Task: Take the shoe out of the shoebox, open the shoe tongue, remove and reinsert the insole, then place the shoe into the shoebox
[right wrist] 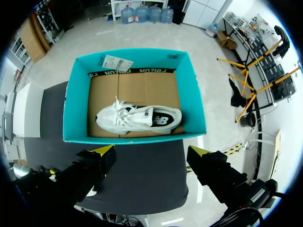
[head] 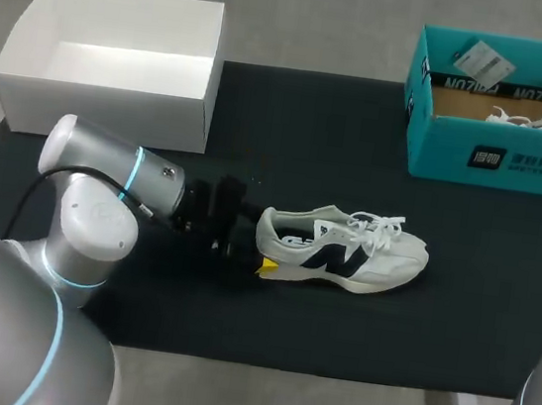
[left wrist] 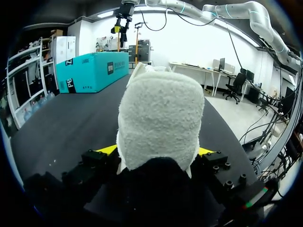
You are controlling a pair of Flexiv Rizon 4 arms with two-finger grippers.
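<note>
Left gripper clamps the heel of the white fabric sneaker, toe toward 3 o'clock on the black mat. Right gripper, fingers apart, hangs over the teal cardboard shoebox at 1 o'clock. Advice: pin the heel, pull the tongue gently.

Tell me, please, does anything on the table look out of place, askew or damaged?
Nothing stands out. One white sneaker sits on the black mat, its heel held between the jaws of the left gripper; its mate lies on its side in the teal shoebox, where a loose paper tag rests in one corner.
</note>
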